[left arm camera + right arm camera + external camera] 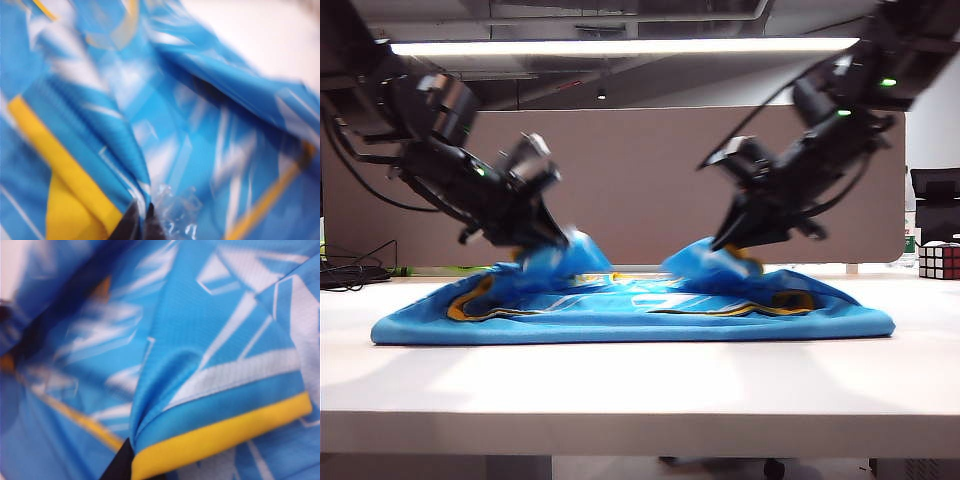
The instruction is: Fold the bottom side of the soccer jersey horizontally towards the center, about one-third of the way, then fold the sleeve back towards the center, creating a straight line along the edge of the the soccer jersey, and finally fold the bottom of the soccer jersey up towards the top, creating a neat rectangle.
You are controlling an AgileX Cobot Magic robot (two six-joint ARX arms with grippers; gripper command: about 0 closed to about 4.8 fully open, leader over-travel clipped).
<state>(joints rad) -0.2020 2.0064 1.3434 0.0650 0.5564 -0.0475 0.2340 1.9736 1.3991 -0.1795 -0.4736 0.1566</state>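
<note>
The jersey (630, 310) lies partly folded on the table (640, 380), the first fold finished. The left gripper (545, 245) and right gripper (735, 245) each pinch a sleeve by its yellow-trimmed cuff, lifted above the middle; the sleeves are now being folded back.

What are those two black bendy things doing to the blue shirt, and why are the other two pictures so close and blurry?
Those are two robot arms, each ending in a two-finger pincher called a gripper. The wide picture comes from a camera facing the white table. The two blurry ones come from little cameras on the arms' wrists, so they see the cloth very close. On the table lies a sky-blue soccer jersey with white streaks and yellow trim. The left gripper and the right gripper are each pinched shut on a bit of the jersey, lifting it into two peaks. A Rubik's cube sits at the far right.
</note>
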